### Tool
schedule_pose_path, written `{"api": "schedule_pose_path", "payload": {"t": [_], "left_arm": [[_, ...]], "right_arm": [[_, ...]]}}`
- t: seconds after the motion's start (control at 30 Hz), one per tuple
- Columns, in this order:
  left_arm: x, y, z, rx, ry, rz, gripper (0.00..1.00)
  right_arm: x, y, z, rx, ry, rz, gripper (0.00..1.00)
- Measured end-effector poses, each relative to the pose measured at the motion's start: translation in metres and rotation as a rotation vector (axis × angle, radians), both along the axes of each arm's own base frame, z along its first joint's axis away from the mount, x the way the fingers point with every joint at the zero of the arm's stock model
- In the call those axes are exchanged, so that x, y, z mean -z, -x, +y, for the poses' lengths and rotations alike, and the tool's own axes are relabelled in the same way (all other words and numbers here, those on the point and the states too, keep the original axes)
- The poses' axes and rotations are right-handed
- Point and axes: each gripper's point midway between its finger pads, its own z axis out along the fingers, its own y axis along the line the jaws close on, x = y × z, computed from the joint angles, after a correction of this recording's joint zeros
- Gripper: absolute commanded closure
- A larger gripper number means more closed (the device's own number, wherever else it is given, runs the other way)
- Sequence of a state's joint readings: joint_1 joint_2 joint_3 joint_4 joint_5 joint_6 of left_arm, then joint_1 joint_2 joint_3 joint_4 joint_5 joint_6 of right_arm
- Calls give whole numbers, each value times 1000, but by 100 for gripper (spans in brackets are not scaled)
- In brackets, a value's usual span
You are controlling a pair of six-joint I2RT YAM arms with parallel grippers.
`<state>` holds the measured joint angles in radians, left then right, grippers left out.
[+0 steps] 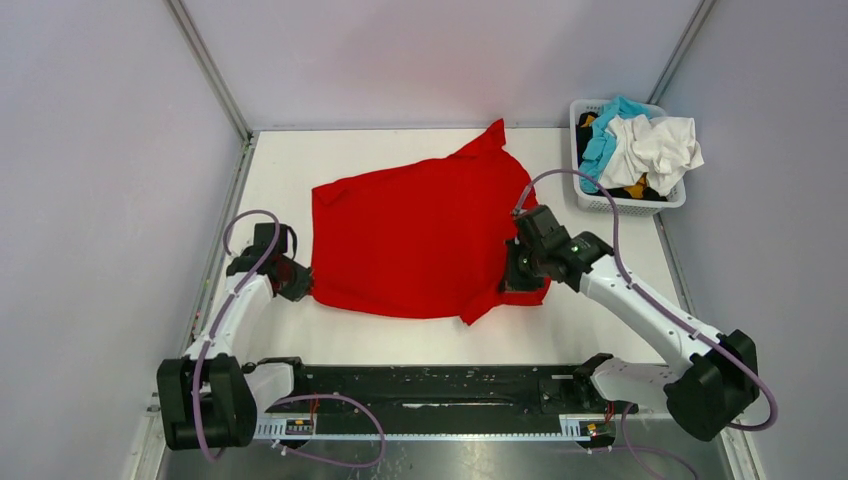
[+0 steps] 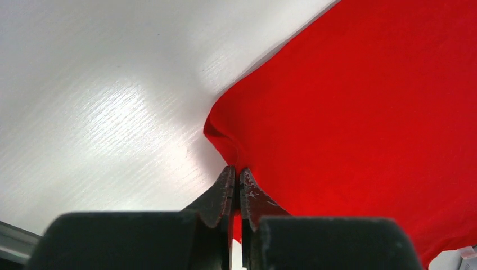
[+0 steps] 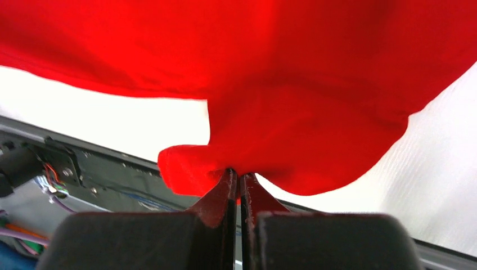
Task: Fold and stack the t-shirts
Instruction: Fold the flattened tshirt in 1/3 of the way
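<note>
A red t-shirt [image 1: 420,235] lies spread on the white table, one sleeve pointing to the back. My left gripper [image 1: 297,283] is shut on the shirt's near left corner, low at the table; in the left wrist view [image 2: 237,171] a fold of red cloth [image 2: 360,107] sits between its fingertips. My right gripper [image 1: 520,277] is shut on the shirt's near right edge and holds it slightly lifted; in the right wrist view [image 3: 237,175] the red cloth [image 3: 292,129] bunches above the shut jaws.
A white basket [image 1: 622,203] with crumpled blue, white and dark clothes stands at the back right. The black arm-base rail [image 1: 440,390] runs along the near edge. Grey walls enclose the table on three sides.
</note>
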<state>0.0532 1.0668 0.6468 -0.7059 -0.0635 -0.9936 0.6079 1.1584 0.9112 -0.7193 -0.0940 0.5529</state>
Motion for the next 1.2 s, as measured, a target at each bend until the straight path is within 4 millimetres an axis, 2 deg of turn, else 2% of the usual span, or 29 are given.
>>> {"api": "schedule_pose_path", "payload": {"t": [0.2,0.47,0.6,0.8,1.03,1.07,1.13,1.2], "left_arm": [[-2,-17,1,-4,3,28,100],[-15,-58,3,-6,0,28,100],[-14,-73,5,-6,0,50,100],[-11,-95,8,-7,-9,72,100],[-4,-113,14,-20,-38,95,100],[-1,-115,15,-22,-42,103,98],[4,-119,16,-23,-43,119,86],[12,-124,17,-22,-43,138,61]], "right_arm": [[-23,-42,-4,52,-16,-60,100],[-40,-91,-17,99,-2,-106,100],[-48,-114,-18,86,-1,-128,100],[-49,-149,-24,48,36,-153,100],[-38,-198,-31,-23,72,-167,99],[-35,-206,-31,-42,79,-173,99],[-23,-220,-32,-69,97,-167,95],[-11,-236,-33,-74,108,-151,74]]}}
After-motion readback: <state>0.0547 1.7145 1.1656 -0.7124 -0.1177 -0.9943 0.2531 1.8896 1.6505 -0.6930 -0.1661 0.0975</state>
